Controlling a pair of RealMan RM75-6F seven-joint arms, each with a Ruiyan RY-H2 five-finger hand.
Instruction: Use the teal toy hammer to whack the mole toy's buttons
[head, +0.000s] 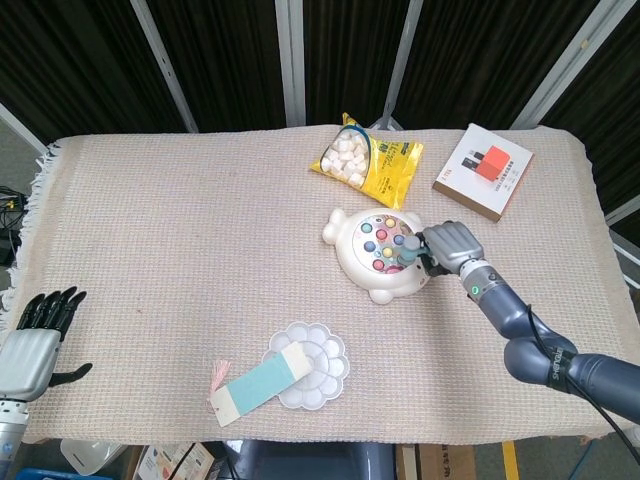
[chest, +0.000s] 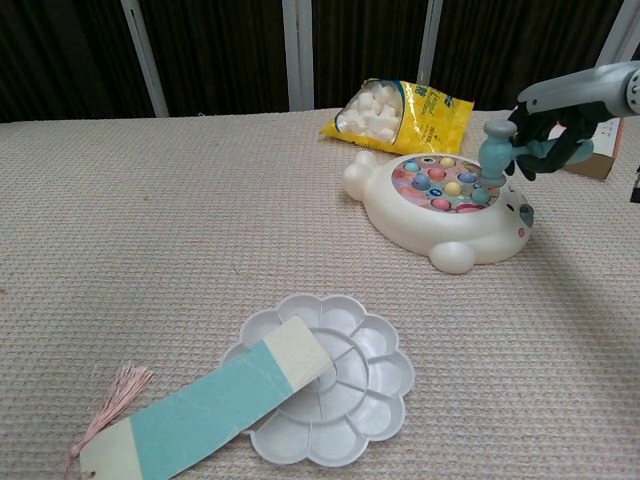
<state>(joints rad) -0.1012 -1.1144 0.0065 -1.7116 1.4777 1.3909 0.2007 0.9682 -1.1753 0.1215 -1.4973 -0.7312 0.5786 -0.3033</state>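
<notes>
The white mole toy (head: 361, 265) (chest: 430, 230) with its coloured buttons lies right of the table's middle. My right hand (head: 453, 245) (chest: 555, 135) grips the teal toy hammer (head: 408, 249) (chest: 493, 155). The hammer's head hangs over the toy's right-hand buttons, close above them; whether it touches one I cannot tell. My left hand (head: 32, 340) rests at the table's near left corner, fingers spread and holding nothing. The chest view does not show it.
A yellow bag of marshmallows (head: 366, 160) (chest: 398, 108) lies behind the toy. A brown box with an orange block (head: 483, 171) sits at the back right. A white flower-shaped palette (head: 318, 381) (chest: 368, 389) with a teal bookmark (head: 255, 389) (chest: 190, 415) across it lies near the front edge.
</notes>
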